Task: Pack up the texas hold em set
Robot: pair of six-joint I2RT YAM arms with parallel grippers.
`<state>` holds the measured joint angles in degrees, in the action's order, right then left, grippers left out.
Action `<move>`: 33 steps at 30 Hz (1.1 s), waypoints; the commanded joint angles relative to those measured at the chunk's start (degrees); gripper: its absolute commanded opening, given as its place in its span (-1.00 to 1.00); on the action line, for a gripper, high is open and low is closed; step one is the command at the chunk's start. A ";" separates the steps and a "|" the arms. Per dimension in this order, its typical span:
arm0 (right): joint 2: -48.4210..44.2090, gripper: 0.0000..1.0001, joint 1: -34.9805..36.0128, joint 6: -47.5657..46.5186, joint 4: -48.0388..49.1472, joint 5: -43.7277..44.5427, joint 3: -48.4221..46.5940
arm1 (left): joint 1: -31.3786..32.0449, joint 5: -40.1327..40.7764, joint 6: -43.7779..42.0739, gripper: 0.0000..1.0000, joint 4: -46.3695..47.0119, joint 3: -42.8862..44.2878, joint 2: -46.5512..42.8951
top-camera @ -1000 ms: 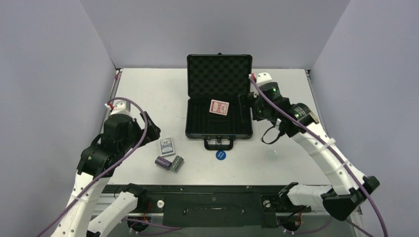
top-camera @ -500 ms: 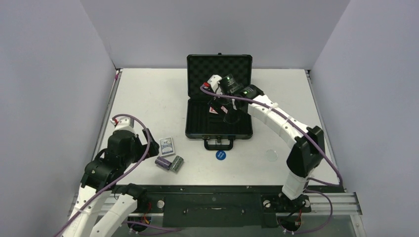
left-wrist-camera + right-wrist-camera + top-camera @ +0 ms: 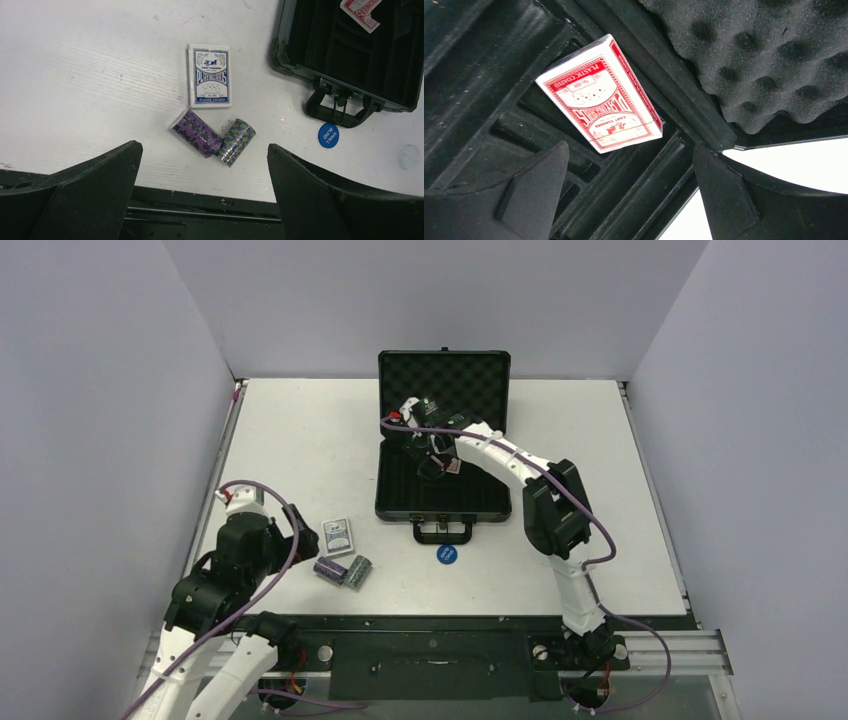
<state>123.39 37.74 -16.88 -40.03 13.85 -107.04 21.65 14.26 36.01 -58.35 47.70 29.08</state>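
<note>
Hovering wide open just above the red deck (image 3: 599,95), which lies askew in the black case (image 3: 440,502), the right gripper (image 3: 629,150) points down from its outstretched arm. The left gripper (image 3: 202,147) gapes over the blue deck (image 3: 209,75).

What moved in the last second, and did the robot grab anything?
The right arm swung left from beside the case to over its tray. The right end effector, open, now hovers above the red deck, gripping nothing. The left arm drew back toward its base, with the left end effector open. The red deck, blue deck, purple chip stack, green chip stack and blue disc look unmoved.
</note>
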 commanded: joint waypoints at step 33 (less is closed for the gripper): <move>2.02 0.74 3.09 -7.95 18.73 9.02 10.36 | 0.66 -1.25 -0.26 0.93 4.56 -1.38 4.51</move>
<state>127.20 40.97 -24.67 -22.48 21.26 -97.58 21.78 13.63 36.75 -56.69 46.24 33.12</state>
